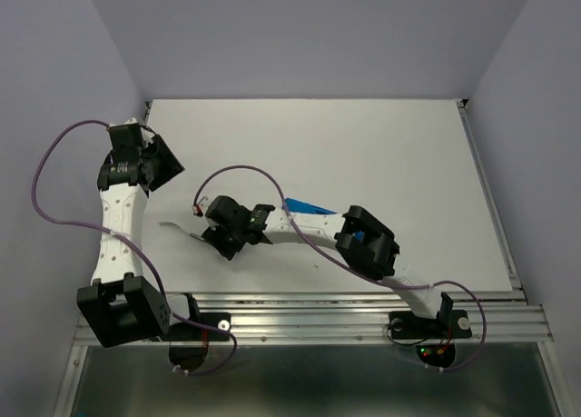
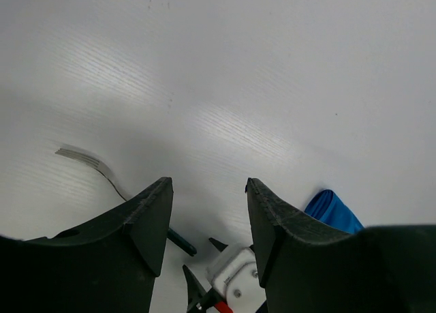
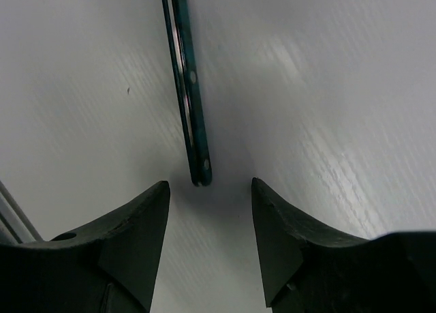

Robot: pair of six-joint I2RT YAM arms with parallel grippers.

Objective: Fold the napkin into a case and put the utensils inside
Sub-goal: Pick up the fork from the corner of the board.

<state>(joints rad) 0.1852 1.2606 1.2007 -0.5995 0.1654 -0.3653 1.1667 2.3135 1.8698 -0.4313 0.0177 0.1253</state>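
Both arms hang over the white table, jaws wide and gripping nothing. The left gripper sits by the far-left corner. The right gripper reaches left across mid-table, the teal-handled utensil ending just ahead of its gap. The napkin lies under its forearm.

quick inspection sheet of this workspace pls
surface: white table
job's things: blue napkin mostly hidden under the right arm; teal-handled fork flat on the table
clutter: nothing seen
grippers: left gripper open, empty; right gripper open, fork handle's end just ahead of it
cables: purple cable looped along each arm
surroundings: pale walls, metal rail at near edge
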